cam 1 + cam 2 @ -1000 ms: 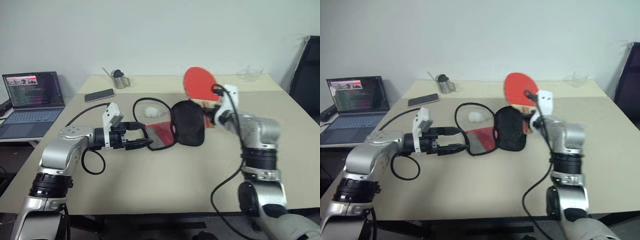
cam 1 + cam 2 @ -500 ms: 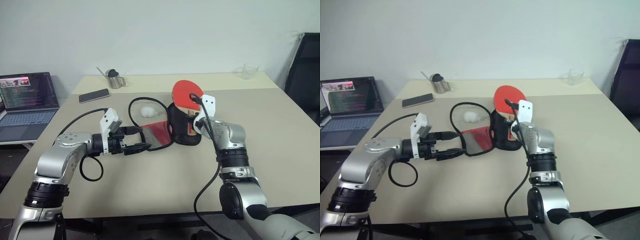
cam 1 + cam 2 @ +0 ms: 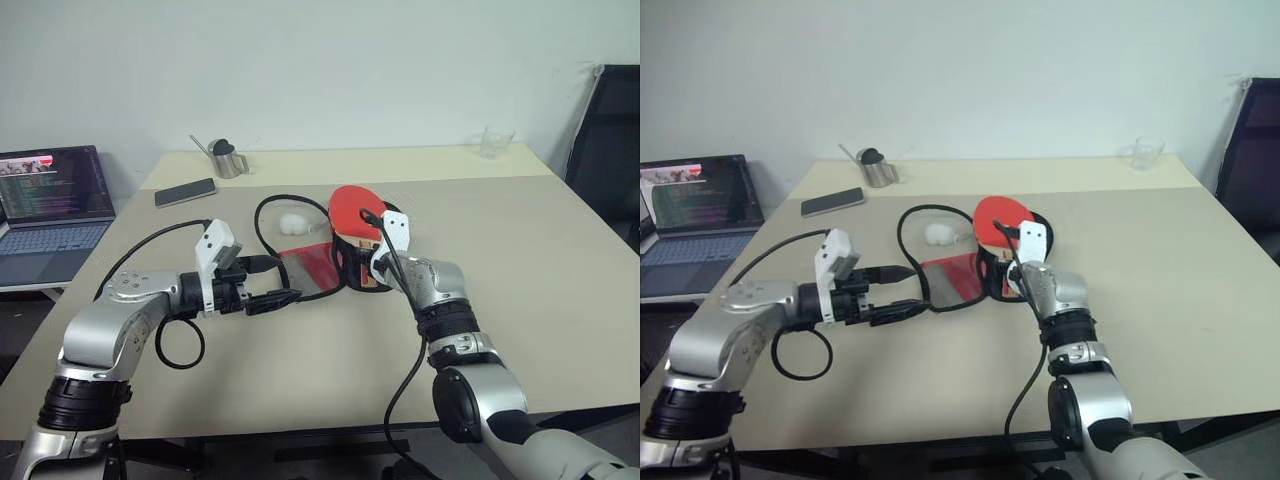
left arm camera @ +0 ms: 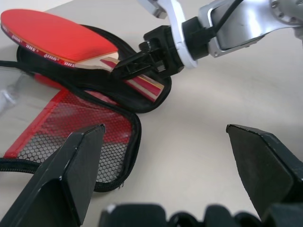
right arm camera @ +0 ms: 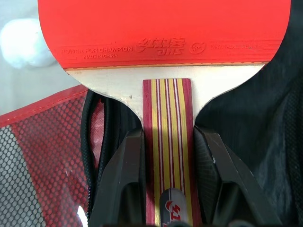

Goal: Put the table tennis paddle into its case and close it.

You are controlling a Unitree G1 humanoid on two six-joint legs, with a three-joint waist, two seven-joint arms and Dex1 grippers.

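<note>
Handle end of rigid red-faced wooden table tennis paddle (image 5: 163, 61) sticking out past right gripper (image 5: 166, 156) fingers, clenched on striped handle. Red face held over unzipped soft black-and-red mesh case (image 4: 90, 127) on beige table (image 3: 520, 250). Left gripper (image 4: 175, 156) released wide, just beside case. Bare tabletop rightward.

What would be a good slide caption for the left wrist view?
Right gripper holds the table tennis paddle by its handle over the open case.
</note>
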